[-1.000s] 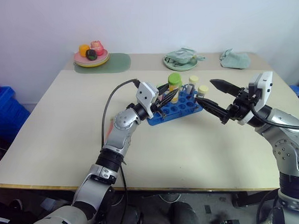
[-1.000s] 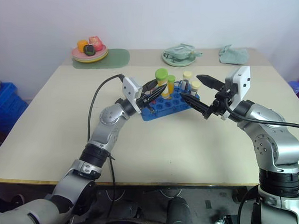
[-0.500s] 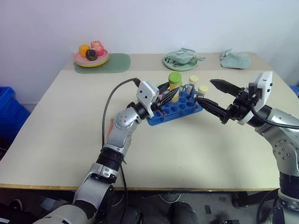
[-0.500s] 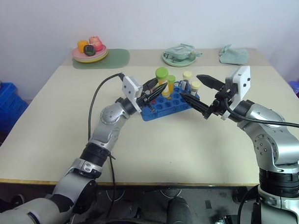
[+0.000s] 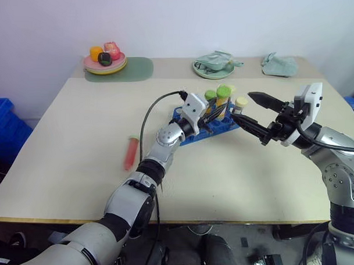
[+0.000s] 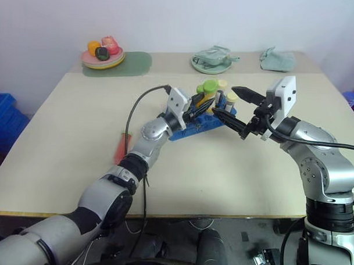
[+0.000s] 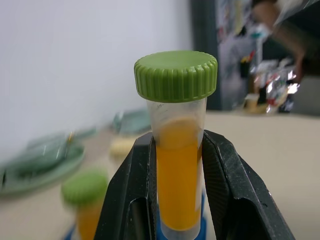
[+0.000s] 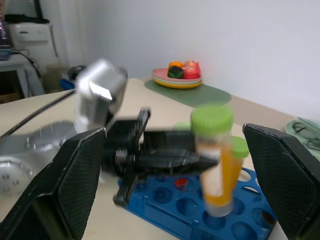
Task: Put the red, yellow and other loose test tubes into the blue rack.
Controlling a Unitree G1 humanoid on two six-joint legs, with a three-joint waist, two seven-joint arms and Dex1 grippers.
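Note:
My left gripper (image 5: 209, 113) is shut on the yellow-orange tube (image 7: 178, 185), which stands upright with its green cap (image 7: 176, 75) on top. It hangs over the blue rack (image 5: 224, 126), its lower end close to the holes (image 8: 217, 210); whether it sits in one I cannot tell. The rack also holds another green-capped tube (image 5: 211, 95) and cream-capped tubes (image 5: 241, 103). The red tube (image 5: 129, 153) lies loose on the table, left of my left forearm. My right gripper (image 5: 243, 107) stands open just right of the rack, nothing between its fingers.
At the table's back stand a plate of fruit (image 5: 104, 61) on a green mat (image 5: 138, 66), a green plate with a cloth (image 5: 214, 65) and a crumpled cloth (image 5: 279, 63). A blue bin (image 5: 0, 120) sits beyond the left table edge.
My left arm has reached forward and to the right, carrying the yellow-orange tube down over the rack. The camera has tilted a little. The right arm has kept still.

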